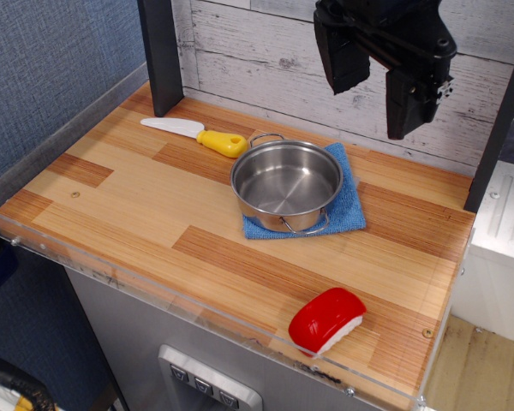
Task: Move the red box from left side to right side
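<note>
The red box (pixel 327 319) is a small rounded block with a glossy red top over a white base. It lies on the wooden tabletop (pixel 137 197) near the front right corner, close to the front edge. My gripper (pixel 375 90) hangs high above the back right of the table, over the pot area, with its two dark fingers spread apart and nothing between them. It is far from the red box.
A steel pot (pixel 286 183) stands on a blue cloth (pixel 349 210) in the middle right. A white toy knife with a yellow handle (pixel 197 134) lies at the back. Dark posts (pixel 161 56) stand at the back left and right. A clear rim (pixel 197 304) lines the front.
</note>
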